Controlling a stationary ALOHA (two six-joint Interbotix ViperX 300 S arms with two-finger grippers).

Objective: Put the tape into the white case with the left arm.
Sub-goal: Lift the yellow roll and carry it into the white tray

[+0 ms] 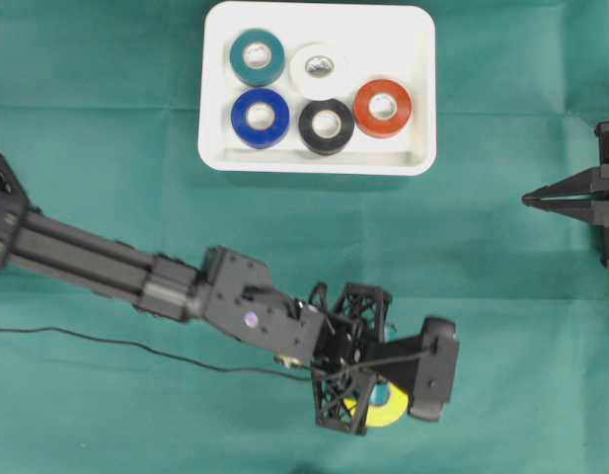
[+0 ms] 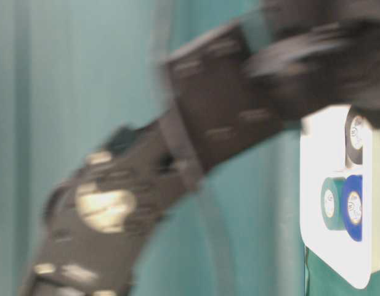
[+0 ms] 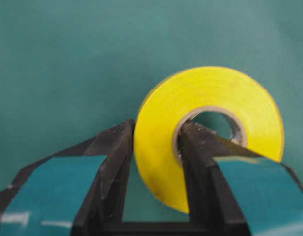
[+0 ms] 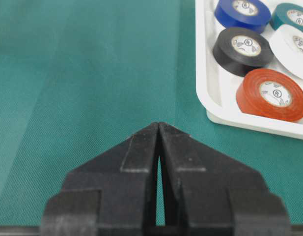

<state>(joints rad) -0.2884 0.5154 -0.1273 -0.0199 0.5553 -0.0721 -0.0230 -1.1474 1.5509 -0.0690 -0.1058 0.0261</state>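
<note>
At the near edge of the green cloth [image 1: 107, 148], a yellow tape [image 3: 210, 128] is being pinched by the left gripper [image 3: 156, 142], one finger inside its hole and one outside. At the far side, five rolls are being kept in the white case [image 1: 217, 148], well apart from it. At the right, the right gripper [image 4: 159, 129] is being held closed on nothing.

A white case [image 1: 318, 158] sat at the upper centre of the frame on a green cloth [image 1: 107, 148], holding five tape rolls: teal [image 1: 257, 56], white [image 1: 319, 68], blue [image 1: 260, 118], black [image 1: 326, 125] and red [image 1: 382, 108]. The left arm [image 1: 136, 276] reached from the left edge to the lower centre, where its gripper [image 1: 375, 400] covered most of a yellow tape roll [image 1: 388, 410]. The right gripper [image 1: 530, 199] pointed in from the right edge, its tips together.
</note>
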